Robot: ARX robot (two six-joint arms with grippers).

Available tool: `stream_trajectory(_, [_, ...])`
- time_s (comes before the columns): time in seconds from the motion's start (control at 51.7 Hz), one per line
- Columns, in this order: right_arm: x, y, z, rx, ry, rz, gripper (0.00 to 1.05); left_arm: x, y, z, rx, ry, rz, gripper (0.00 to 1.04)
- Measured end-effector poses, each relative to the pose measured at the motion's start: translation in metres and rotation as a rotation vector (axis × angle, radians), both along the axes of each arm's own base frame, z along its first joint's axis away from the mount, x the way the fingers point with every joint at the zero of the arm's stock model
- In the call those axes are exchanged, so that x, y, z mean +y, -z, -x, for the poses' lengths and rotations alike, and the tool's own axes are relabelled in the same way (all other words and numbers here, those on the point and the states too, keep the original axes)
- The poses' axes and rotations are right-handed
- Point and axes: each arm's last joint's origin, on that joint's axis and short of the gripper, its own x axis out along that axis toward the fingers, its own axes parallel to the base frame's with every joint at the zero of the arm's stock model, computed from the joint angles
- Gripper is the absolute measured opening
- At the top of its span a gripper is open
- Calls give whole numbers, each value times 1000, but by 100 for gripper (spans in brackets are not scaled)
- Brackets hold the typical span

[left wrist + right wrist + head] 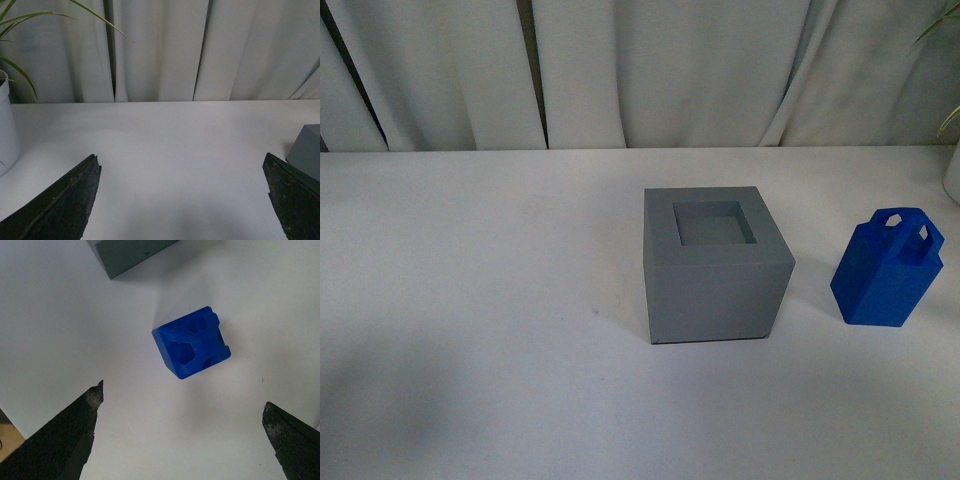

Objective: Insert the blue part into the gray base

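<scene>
The gray base (716, 264) stands near the middle of the white table, its square recess facing up and empty. The blue part (888, 268) stands upright to its right, handle on top, apart from the base. Neither arm shows in the front view. In the right wrist view my right gripper (182, 405) is open and empty, looking down on the blue part (191, 342) from above, with a corner of the gray base (127, 255) beyond it. In the left wrist view my left gripper (182, 167) is open and empty over bare table, with an edge of the gray base (306, 150) beside one finger.
White curtains hang behind the table's far edge. A white plant pot (6, 125) with green leaves shows in the left wrist view. A white pot's edge (952, 172) and leaves sit at the far right of the front view. The table's edge (7, 432) shows in the right wrist view.
</scene>
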Motion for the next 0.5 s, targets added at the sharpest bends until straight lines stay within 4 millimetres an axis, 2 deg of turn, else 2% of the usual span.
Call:
stream_trajectory(0.232, [9,7,-40,57,-68,96,97,0,0,0,0,0,0,99])
stream_trajectory(0.387, [21,16,-58,94,-106,121,97,0,0,0,0,0,0,99])
stream_trajectory(0.503, [32,24,-64,124,-150,130,97,0,0,0,0,0,0,99])
